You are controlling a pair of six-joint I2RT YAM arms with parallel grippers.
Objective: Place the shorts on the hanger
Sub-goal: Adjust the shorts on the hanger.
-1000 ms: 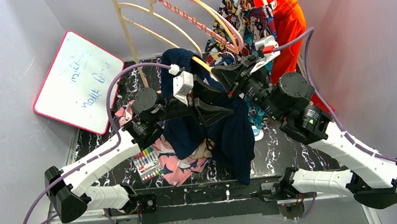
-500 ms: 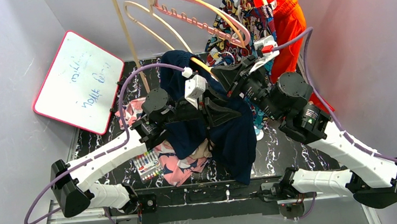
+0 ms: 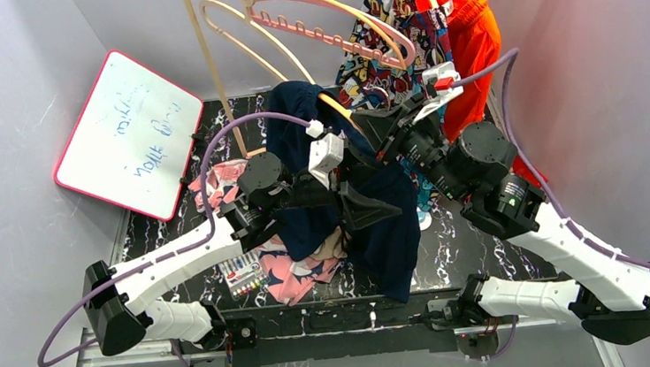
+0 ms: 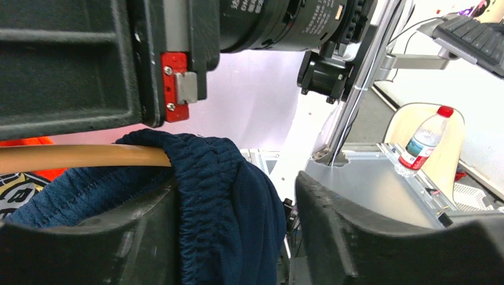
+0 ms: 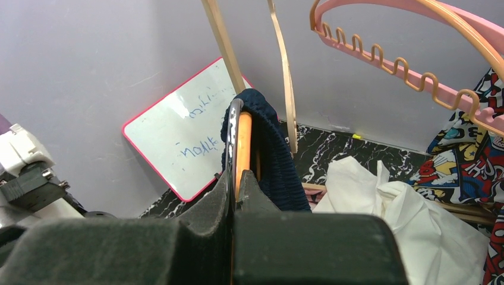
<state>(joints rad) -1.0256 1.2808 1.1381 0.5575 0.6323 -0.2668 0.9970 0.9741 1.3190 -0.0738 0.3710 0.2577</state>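
where the shorts [image 3: 388, 231] drape over the hanger [image 4: 77, 155] above the bench [image 3: 469, 242]: right fingers [image 5: 205, 208] clamped tight on the hanger rod; left fingers [image 4: 356, 231] parted, waistband between them, ungripped. around: pink hanger [image 3: 335, 33], comic-print shorts [image 3: 363, 75], orange shorts [image 3: 473, 37] behind; whiteboard [image 3: 126, 134] left; markers [image 3: 240, 271], pink cloth [image 3: 290, 280] below.

Pink hanger [image 3: 326, 34] and beige hangers [image 3: 268, 61] crowd just above the shorts [image 3: 387, 222]; open room lies left, toward the whiteboard [image 3: 126, 134]
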